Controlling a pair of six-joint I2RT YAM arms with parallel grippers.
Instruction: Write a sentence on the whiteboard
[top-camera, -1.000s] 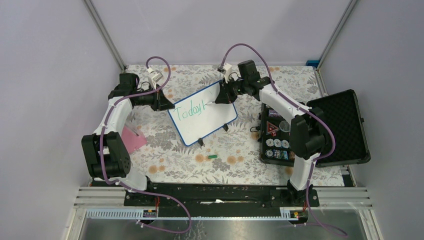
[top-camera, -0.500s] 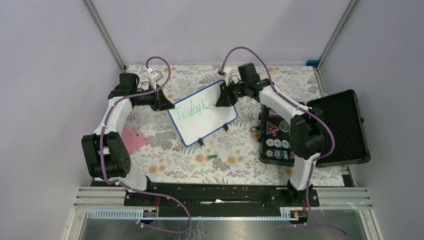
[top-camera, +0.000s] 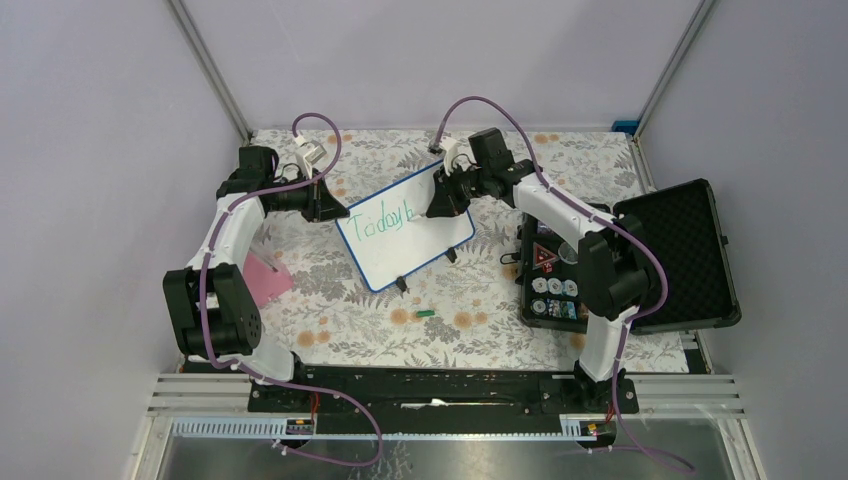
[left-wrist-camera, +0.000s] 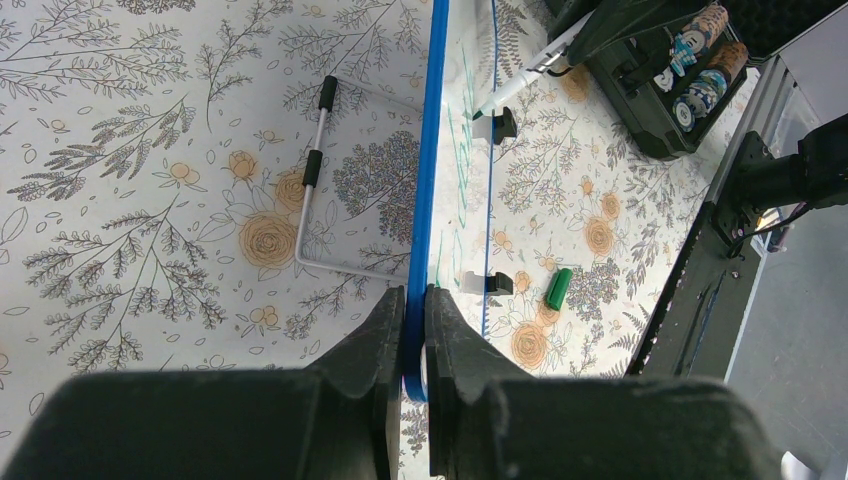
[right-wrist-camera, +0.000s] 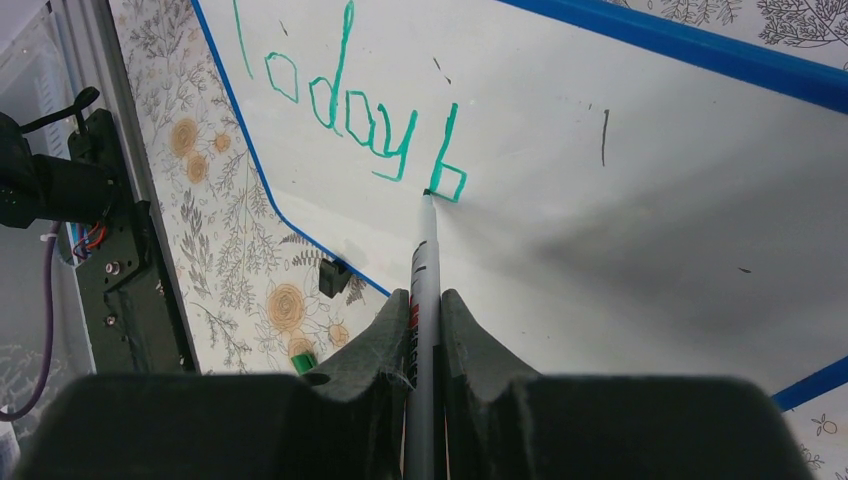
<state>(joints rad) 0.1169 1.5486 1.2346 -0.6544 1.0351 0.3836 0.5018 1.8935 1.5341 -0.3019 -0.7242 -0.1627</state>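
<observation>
My right fingers (right-wrist-camera: 372, 360) grip the marker (right-wrist-camera: 424, 265), its tip at the b's 7 o'clock corner. Left fingers (left-wrist-camera: 365, 350) clamp the board (left-wrist-camera: 432, 150) edge. I'd keep pressure light and the board steady.

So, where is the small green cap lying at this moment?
In the top external view, the green cap lies on the floral tablecloth, just in front of the near edge of the whiteboard, toward the arm bases.

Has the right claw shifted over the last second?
Yes. The right claw, holding a white marker, slid slightly down the blue-framed whiteboard, toward its near edge.
</observation>
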